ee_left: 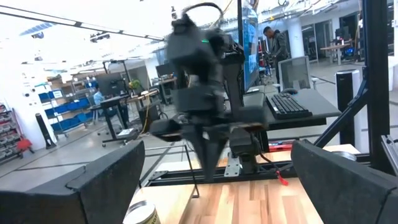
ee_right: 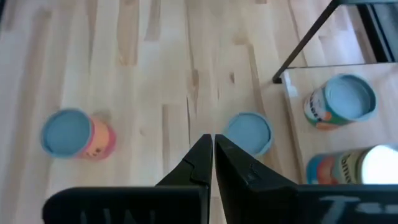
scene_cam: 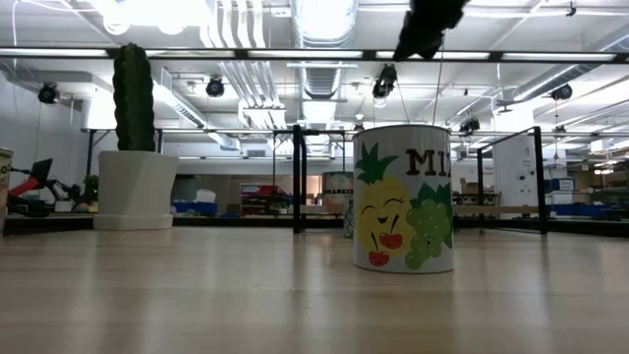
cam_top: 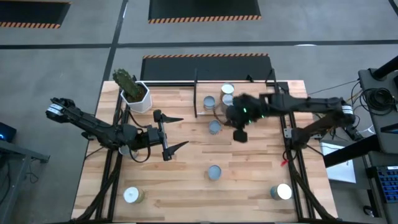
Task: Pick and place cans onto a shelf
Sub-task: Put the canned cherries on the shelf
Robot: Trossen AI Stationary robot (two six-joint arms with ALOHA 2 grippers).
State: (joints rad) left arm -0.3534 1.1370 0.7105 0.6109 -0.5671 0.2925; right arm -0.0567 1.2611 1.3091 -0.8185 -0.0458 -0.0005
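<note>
Risk is judged from the butcher-block table (cam_top: pixel 186 149) downward. The low light-wood shelf with black metal posts (cam_top: pixel 249 93) is set at the table's far edge and carries three small tins. The right gripper (cam_top: pixel 240 134) is hung above the table just in front of the shelf, fingers pressed together, nothing held. A grey-topped tin (cam_top: pixel 214 126) is stood just beside it; a descent with the fingers together could tip it or knock it toward the shelf post. Another tin (cam_top: pixel 214 172) is left mid-table, and white-topped tins (cam_top: pixel 130 195) at both near corners. The left gripper (cam_top: pixel 173 134) is parked near the left edge, fingers wide apart, empty.
</note>
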